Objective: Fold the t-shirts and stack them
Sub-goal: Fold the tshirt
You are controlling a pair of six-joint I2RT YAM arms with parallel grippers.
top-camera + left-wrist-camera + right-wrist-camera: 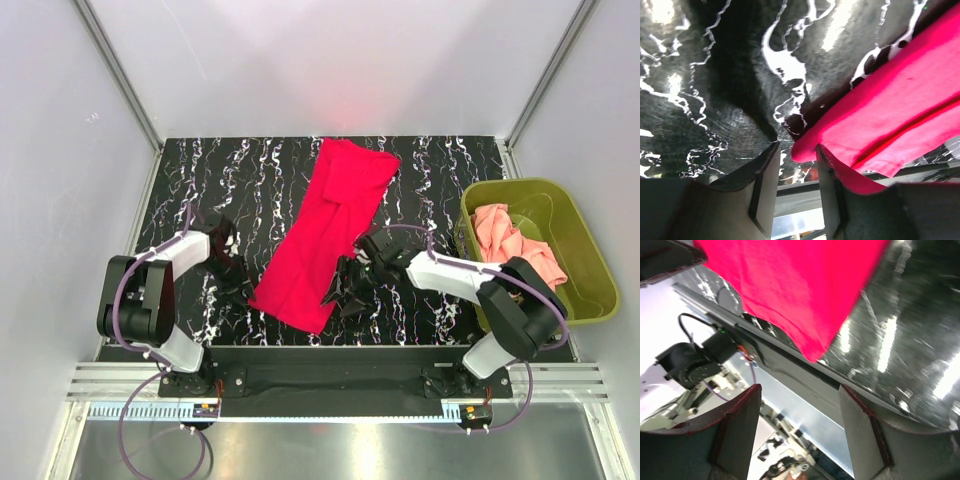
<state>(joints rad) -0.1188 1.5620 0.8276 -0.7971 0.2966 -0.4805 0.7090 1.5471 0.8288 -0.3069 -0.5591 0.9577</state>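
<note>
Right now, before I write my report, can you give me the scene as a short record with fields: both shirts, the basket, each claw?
red t-shirt: folded into a long strip, lying diagonally on the black marbled table
pink t-shirt: crumpled inside the basket, not folded
basket: olive green, at the table's right end
left claw: open, the strip's near corner at its tips
right claw: open, empty, beside the strip's near end
stack: not yet made
</note>
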